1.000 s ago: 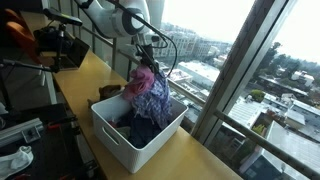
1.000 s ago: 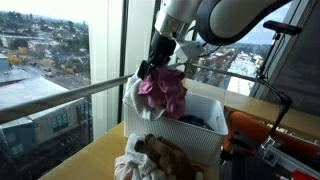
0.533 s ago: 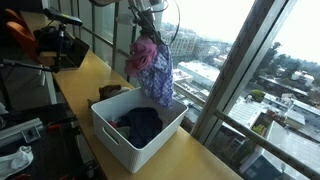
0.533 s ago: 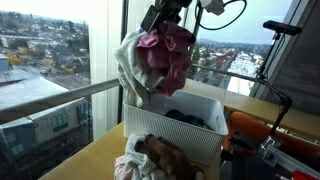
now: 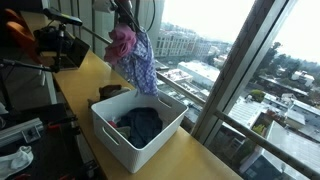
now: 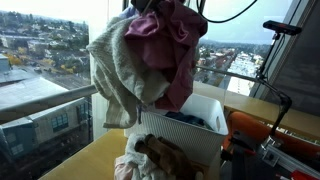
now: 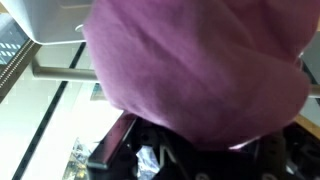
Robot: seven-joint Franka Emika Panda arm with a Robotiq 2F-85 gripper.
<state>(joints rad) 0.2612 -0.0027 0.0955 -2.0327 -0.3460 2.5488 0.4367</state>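
My gripper [image 5: 124, 12] is at the top edge of both exterior views, shut on a bundle of clothes [image 5: 132, 55]. The bundle hangs high above a white basket [image 5: 118, 140]. It holds a magenta cloth, a blue-purple patterned garment and a grey-beige towel [image 6: 112, 70]. In the wrist view the magenta cloth [image 7: 200, 70] covers most of the picture, and the black fingers show along the bottom. Dark navy clothing [image 5: 145, 122] lies inside the basket [image 6: 205, 140].
The basket stands on a wooden counter [image 5: 90, 75] along a tall window with a rail [image 6: 45, 100]. A loose pile of clothes [image 6: 150, 160] lies on the counter beside the basket. Camera stands and gear [image 5: 55, 45] are at the counter's far end.
The gripper has risen with the bundle, from just above the basket to well clear of it. The clothes have swung out toward the counter side and now hang free.
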